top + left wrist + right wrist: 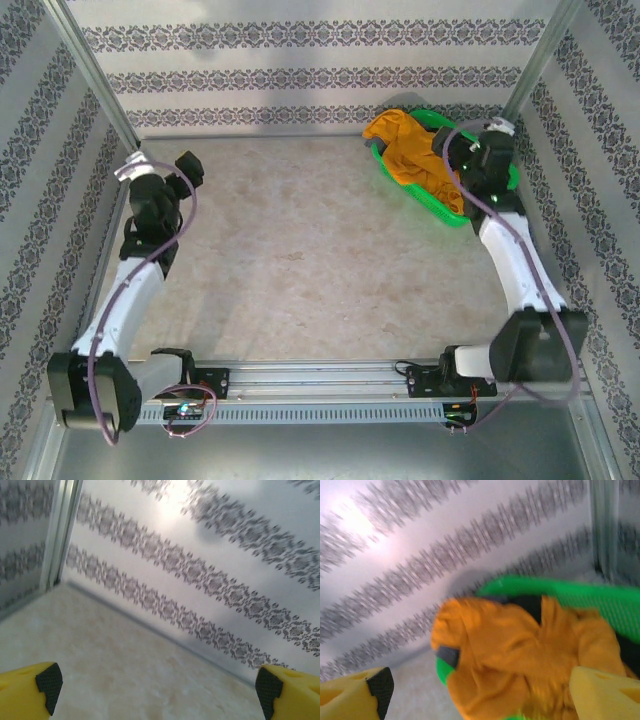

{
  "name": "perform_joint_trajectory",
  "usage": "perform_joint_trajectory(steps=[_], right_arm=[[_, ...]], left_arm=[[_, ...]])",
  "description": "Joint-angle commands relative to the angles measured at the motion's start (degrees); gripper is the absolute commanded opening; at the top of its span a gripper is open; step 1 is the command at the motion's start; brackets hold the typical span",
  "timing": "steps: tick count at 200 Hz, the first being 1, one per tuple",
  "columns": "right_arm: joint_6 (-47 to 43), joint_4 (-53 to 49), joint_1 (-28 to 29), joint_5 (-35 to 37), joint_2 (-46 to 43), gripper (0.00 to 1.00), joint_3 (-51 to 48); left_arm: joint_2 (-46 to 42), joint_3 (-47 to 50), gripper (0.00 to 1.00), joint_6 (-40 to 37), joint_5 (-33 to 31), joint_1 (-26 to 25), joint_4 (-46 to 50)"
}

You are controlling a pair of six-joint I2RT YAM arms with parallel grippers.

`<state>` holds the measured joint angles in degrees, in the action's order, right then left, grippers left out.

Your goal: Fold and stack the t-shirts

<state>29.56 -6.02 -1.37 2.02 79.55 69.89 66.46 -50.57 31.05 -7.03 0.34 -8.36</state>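
Now orange t-shirt (pixel 412 150) crumpled in green basket (pixel 446 212), 1 o'clock on table (pixel 300 260). Right tool (pixel 490 695) near it, wide apart; left tool (pixel 155 685) apart too. Risk: pinch takes bunched layers, basket drags along.

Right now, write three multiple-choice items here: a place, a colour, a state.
1. Where does the green basket sit? A. far right of the table B. near left corner C. table centre
2. What colour is the top t-shirt in it? A. black B. orange-yellow C. white
3. How is the left tool? A. shut on cloth B. open, empty C. shut, empty
1 A, it sits far back beside the right arm; 2 B, orange cloth heaps over its rim; 3 B, its fingers stand wide apart.
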Motion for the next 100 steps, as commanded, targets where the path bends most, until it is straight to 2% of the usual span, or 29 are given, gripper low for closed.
perform_joint_trajectory(steps=[1,16,34,63,86,100], right_arm=[[5.5,-21.5,0.3,2.1,9.3,0.91,11.4],[4.8,-25.7,-0.3,5.0,14.9,0.91,17.3],[5.9,-28.9,-2.0,6.6,21.0,0.91,21.8],[5.6,-35.3,-4.9,12.8,27.2,0.91,26.7],[2.8,-32.7,-8.6,8.6,28.4,0.88,25.3],[0.4,-35.3,-10.2,4.5,32.0,0.85,28.3]], left_arm=[[9.2,-7.0,1.00,8.7,12.4,-1.2,16.5],[13.7,-11.9,1.00,7.0,14.6,-4.0,20.4],[17.2,-16.0,0.99,4.9,13.9,-9.3,24.3],[19.0,-16.6,0.94,6.7,14.0,-16.4,22.8],[20.0,-16.7,0.90,8.0,15.1,-20.8,21.7],[20.5,-16.4,0.88,8.7,15.5,-22.9,21.4]])
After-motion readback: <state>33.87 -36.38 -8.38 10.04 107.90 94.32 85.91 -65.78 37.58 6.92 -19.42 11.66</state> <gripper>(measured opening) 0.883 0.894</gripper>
